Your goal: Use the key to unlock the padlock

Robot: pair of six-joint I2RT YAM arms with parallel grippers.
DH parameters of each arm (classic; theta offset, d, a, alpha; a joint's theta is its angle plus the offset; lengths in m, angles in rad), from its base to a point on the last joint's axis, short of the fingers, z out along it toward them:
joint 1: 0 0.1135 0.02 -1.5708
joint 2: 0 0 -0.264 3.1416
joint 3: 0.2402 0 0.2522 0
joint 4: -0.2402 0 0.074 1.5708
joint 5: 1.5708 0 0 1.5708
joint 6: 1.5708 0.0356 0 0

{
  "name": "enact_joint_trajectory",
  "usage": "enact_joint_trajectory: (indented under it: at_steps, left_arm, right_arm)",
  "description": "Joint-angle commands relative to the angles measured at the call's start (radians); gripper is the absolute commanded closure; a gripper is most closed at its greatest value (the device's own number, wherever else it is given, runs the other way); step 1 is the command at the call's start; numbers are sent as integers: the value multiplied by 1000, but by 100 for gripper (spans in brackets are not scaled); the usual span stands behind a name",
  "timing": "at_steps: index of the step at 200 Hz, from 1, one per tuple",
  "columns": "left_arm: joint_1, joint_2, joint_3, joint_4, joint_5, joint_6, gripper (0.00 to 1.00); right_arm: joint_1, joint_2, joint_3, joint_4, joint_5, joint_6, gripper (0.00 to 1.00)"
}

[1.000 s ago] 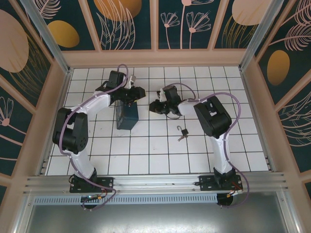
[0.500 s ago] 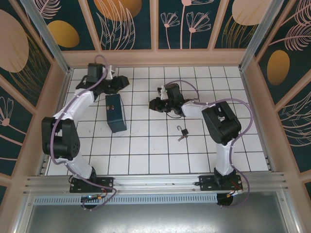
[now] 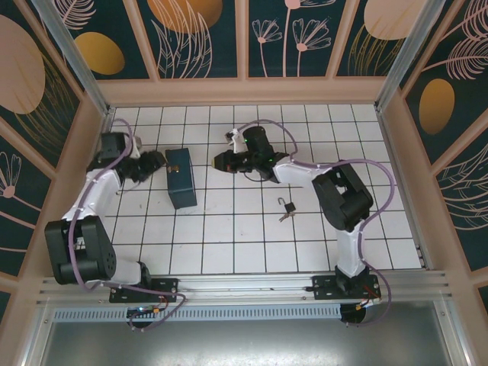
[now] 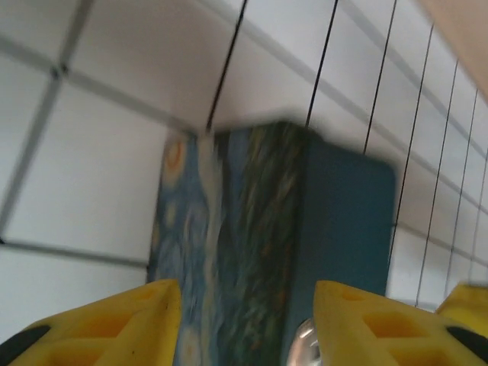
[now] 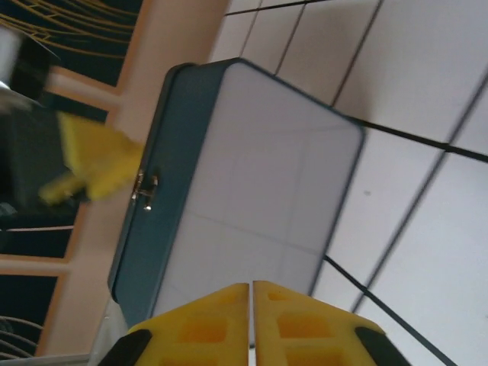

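The padlock lies on the white tiled floor right of centre, small and dark with a thin shackle. The key rests just below it, touching or nearly so. My right gripper is shut with nothing in it, well to the upper left of the padlock, and points at the blue box. My left gripper stands open just left of that box. The box's swirl-painted side lies straight ahead of its yellow fingers.
The blue box stands on its narrow edge, its small metal latch on the narrow side facing up. Wooden walls with painted panels enclose the floor. Open tiles stretch in front of both arms.
The left arm swung away to the left and down beside the box, and its jaws widened. The box stayed upright. The right gripper slid left toward the box and closed.
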Motion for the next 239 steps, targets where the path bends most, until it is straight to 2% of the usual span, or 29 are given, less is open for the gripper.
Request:
enact_joint_trajectory:
  at_steps: [1,48,90,132,151,161,197,239]
  left_arm:
    - [-21,-37,-81,108,180,-52,53]
    - [-114,-52,-121,219,257,-160,55]
    - [-156,-63,-94,289,265,-236,56]
    - [-245,-2,-38,318,236,-258,57]
    - [-272,39,2,307,178,-251,57]
    - [-277,65,28,297,149,-242,58]
    - [-304,175,103,290,94,-209,59]
    - [-333,261,178,299,45,-204,60]
  right_arm:
    - [24,81,39,73,-73,51,92]
    - [61,178,75,127,-121,93,93]
    - [64,219,27,300,-145,190,94]
    - [67,289,82,328,-159,213,94]
    - [57,289,85,264,-122,182,94]
    - [41,273,65,205,-80,151,89]
    - [8,194,54,-128,124,-103,88]
    - [-29,150,54,-327,353,-280,86]
